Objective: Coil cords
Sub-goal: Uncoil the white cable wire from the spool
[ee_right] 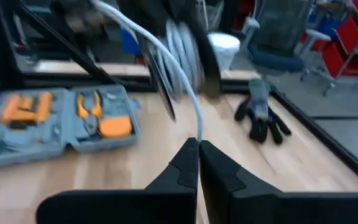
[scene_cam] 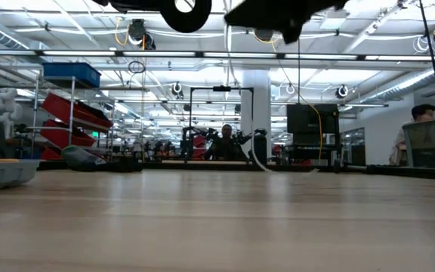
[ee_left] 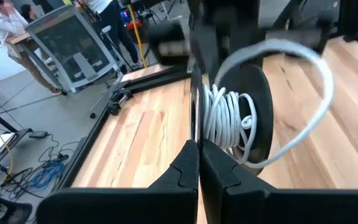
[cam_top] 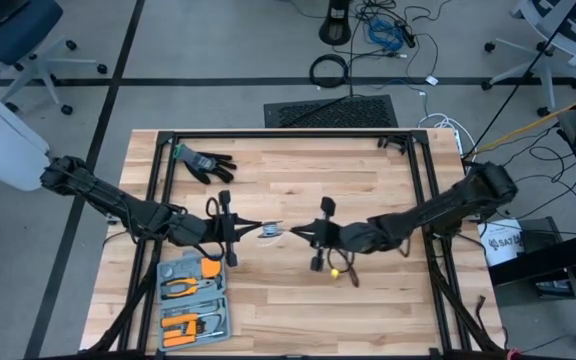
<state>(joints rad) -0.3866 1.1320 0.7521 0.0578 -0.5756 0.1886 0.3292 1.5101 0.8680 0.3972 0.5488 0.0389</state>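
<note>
Both arms met above the middle of the wooden table, tips facing each other. The left gripper was closed tight on the edge of a black spool wound with white cord; one loose loop of that cord arched out past the spool's face. The right gripper was pinched shut on the free end of the cord, which ran in a slack curve up to the spool. Spool and cord hung in the air between the two grippers, clear of the tabletop. A black glove lay near the far left corner, and an open grey tool case with orange-handled pliers sat at the near left edge.
</note>
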